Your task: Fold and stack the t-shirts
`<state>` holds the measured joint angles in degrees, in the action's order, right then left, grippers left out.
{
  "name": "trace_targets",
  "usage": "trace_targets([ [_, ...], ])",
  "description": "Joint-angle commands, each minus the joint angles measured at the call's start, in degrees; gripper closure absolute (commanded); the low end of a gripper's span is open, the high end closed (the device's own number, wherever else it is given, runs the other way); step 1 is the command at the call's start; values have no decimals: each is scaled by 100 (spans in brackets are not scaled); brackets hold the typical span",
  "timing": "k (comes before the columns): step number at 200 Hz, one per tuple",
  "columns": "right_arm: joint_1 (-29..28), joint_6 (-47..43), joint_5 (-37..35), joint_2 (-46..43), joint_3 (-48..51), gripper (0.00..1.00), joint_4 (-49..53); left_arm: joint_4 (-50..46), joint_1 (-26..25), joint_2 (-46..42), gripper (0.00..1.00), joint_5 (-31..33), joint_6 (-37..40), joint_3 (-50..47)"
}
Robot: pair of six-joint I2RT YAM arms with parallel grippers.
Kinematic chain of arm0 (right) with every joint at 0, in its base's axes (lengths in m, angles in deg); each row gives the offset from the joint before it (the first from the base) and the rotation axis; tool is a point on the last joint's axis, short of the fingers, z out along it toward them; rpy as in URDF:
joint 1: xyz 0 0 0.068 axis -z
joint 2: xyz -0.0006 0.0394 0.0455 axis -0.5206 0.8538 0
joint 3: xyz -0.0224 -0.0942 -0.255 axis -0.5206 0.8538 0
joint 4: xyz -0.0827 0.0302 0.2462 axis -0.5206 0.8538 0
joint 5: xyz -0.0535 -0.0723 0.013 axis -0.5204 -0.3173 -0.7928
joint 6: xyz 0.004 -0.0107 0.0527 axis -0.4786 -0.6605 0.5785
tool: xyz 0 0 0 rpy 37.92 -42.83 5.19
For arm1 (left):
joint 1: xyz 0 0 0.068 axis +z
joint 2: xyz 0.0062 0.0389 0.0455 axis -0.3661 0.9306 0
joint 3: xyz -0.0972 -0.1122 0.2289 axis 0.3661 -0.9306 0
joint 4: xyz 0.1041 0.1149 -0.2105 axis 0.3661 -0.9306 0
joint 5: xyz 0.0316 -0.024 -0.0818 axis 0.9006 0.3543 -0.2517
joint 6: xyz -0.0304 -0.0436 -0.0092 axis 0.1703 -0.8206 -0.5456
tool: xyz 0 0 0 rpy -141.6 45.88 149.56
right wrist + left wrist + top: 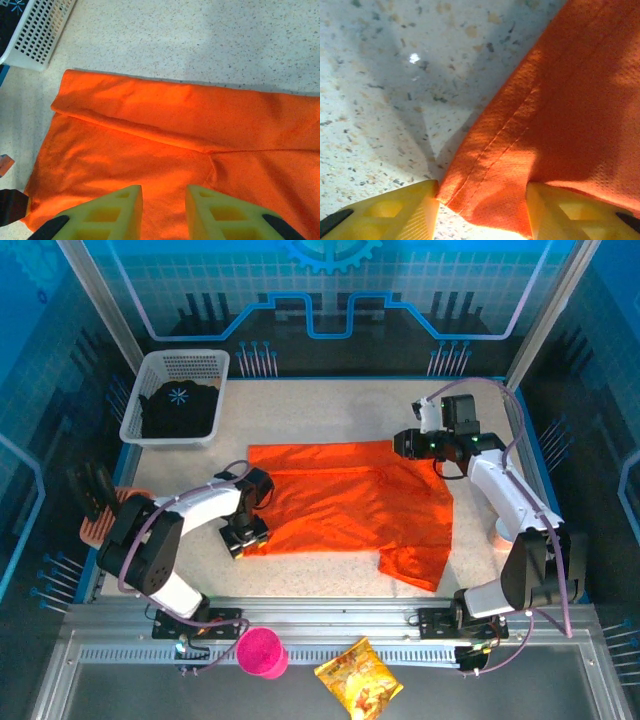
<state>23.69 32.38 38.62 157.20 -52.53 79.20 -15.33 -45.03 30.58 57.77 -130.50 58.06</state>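
Nearest the lens in the top external view, a pink cup (pixel 262 652) and a yellow snack bag (pixel 358 677) lie on the grey ledge in front of the arm bases. Beyond them, the bright-orange t-shirt (pixel 350 505) is spread across the middle of the speckled surface (pixel 330 405), its far edge folded over and one sleeve pointing toward the near edge. The left pincer (pixel 245 535) is at the shirt's near-left corner. The right pincer (pixel 400 445) is at its far-right part. A white mesh basket (pixel 135 410) stands in the far-left corner of the surface, and the black t-shirt (pixel 180 410) with a pale-blue snowflake print lies bunched inside it.

From the left wrist, the left pincer (pixel 482 200) has its yellow fingers (pixel 395 215) well apart. A stitched hem corner of the orange t-shirt (pixel 570 100) lies in the gap between them, on the speckled surface (pixel 380 75).

From the right wrist, the right pincer (pixel 163 200) is well above the orange t-shirt (pixel 150 150), its fingers (pixel 115 210) parted by a narrow gap that shows orange cloth; they do not nip that cloth. The folded far edge runs across the view. The basket (pixel 40 35) is at the upper left, with a bit of the black t-shirt (pixel 6 25) inside.
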Motion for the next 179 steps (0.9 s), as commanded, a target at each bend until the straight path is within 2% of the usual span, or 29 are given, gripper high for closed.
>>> trace_targets([
  [1, 113, 60, 210, -114, 82, 71, -95, 96, -36, 238, 52, 186, -33, 112],
  [32, 178, 23, 224, -165, 108, 71, -113, 189, -34, 510, 63, 316, 84, 207],
  [79, 397, -141, 156, -693, 115, 71, -94, 377, -36, 862, 100, 380, 312, 575],
  [106, 420, -379, 153, -1265, 152, 70, -200, 402, -34, 830, 100, 364, 459, 731],
  [129, 416, -928, 58, -1804, 127, 50, -164, 464, -36, 649, 100, 276, 539, 737],
  [144, 390, -1675, 150, -2126, 196, 50, -124, 456, -38, 512, 100, 250, 624, 738],
  [161, 270, -3048, 179, -2617, 389, 50, -60, 430, -36, 337, 100, 259, 740, 720],
  [179, 138, -4318, -1, -3029, 460, 46, 332, 489, -30, 153, 100, 220, 855, 654],
])
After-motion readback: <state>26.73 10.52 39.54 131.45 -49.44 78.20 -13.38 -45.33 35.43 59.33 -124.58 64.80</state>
